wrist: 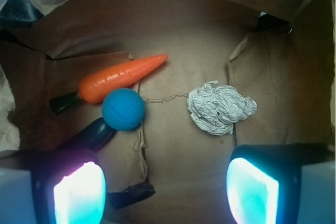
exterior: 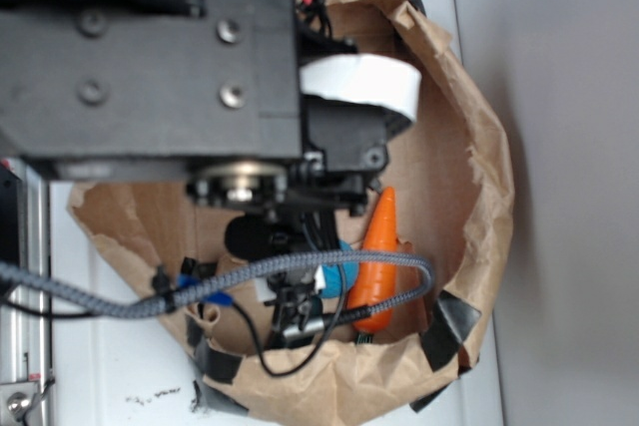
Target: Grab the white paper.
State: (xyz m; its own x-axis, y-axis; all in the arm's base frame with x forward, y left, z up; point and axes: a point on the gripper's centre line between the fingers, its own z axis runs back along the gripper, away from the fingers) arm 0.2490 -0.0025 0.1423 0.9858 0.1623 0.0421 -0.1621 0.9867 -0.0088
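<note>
The white paper is a crumpled off-white wad lying on the brown floor of the paper bag, right of centre in the wrist view. My gripper hangs above the bag floor, open, with nothing between its glowing pads. The wad lies ahead of the right pad, apart from it. In the exterior view the arm hides the wad, and the gripper is low inside the bag.
A blue ball touches an orange toy carrot left of the wad; a dark object lies under the ball. The bag's walls rise around everything, with black tape on the rim.
</note>
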